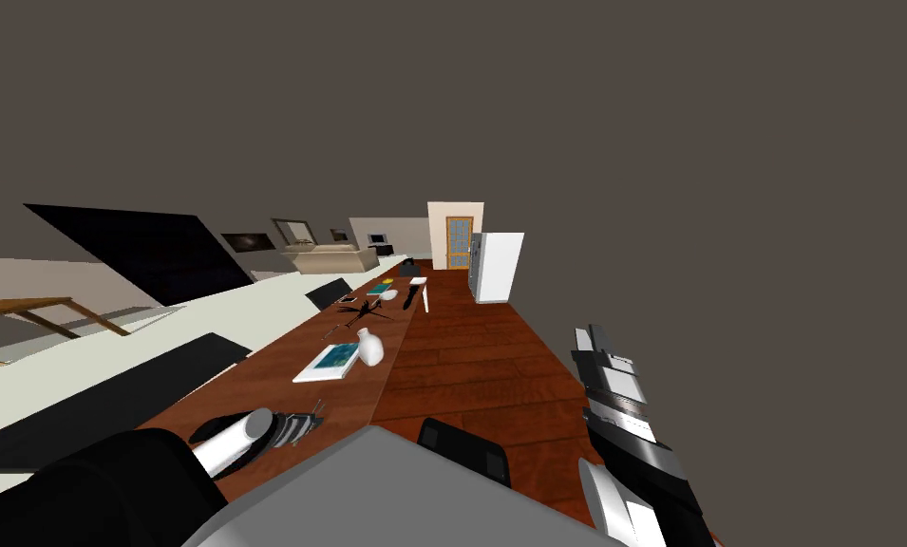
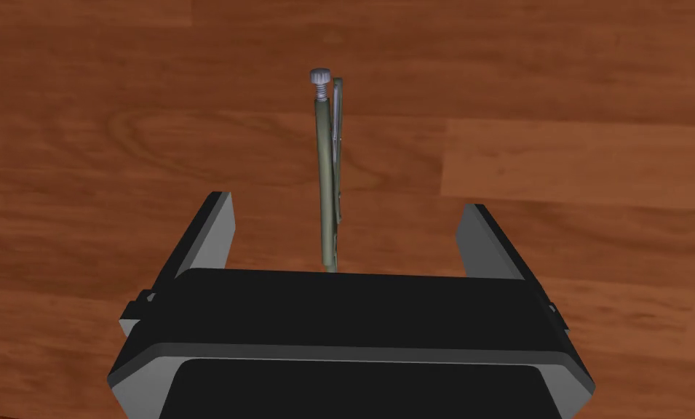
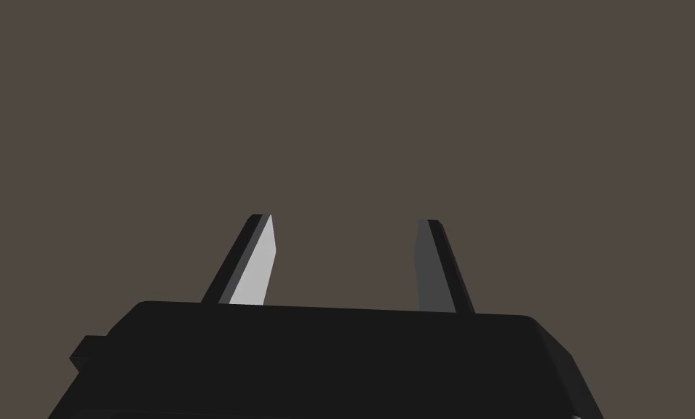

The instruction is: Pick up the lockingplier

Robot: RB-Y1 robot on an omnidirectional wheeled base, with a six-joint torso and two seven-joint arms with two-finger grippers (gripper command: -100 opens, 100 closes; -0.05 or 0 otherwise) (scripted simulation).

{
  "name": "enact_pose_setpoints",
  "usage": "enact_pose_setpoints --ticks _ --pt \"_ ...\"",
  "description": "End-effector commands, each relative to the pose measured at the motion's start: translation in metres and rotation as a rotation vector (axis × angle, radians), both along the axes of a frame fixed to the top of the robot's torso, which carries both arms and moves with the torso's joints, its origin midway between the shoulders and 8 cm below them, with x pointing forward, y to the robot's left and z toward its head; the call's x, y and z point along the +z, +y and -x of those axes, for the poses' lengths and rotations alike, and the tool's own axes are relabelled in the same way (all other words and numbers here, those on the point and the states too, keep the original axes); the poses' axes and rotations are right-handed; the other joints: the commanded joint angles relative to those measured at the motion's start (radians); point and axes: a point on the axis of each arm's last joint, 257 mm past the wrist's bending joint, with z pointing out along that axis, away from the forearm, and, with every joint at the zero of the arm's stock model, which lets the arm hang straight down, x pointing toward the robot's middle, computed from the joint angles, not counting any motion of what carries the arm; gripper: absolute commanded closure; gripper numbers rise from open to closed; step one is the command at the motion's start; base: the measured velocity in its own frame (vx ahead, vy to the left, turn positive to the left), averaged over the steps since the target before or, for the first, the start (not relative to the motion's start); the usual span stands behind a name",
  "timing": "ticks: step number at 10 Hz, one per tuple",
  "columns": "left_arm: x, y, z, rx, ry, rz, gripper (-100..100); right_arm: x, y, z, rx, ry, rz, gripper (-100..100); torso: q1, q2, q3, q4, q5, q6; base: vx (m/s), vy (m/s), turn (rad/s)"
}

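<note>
Lockingplier (image 2: 329,167) lies between the spread left gripper (image 2: 347,203) fingers, touching neither

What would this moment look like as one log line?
left gripper: open, straddling slim olive-grey locking plier | plier: on reddish-brown wooden table | right gripper: open, empty

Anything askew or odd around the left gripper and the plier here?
The locking plier seems to rest on its narrow edge on the wooden surface, not flat, between the fingers of the open left gripper. Nothing else stands out.
</note>
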Motion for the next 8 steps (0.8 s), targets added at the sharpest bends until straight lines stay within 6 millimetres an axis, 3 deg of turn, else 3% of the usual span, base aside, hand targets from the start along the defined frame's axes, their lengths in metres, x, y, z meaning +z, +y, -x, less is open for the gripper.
enact_pose_setpoints --ticks 1,7,8 --pt "-0.007 -0.005 0.020 0.063 0.017 0.069 -100 0.000 0.000 0.000 0.000 0.000 0.000 0 0.000 0.000 0.000 0.000 0.000 0.000 -0.059 0.066 -0.292" --pt "-0.019 -0.022 0.058 0.187 0.046 0.212 -100 0.000 0.000 0.000 0.000 0.000 0.000 0 0.000 -0.002 -0.001 0.000 0.000 0.000 -0.035 0.053 -0.175" --pt "-0.019 -0.020 0.054 0.173 0.042 0.193 -100 0.000 0.000 0.000 0.000 0.000 0.000 0 0.001 -0.002 -0.001 0.000 0.000 0.000 -0.013 0.033 -0.036"
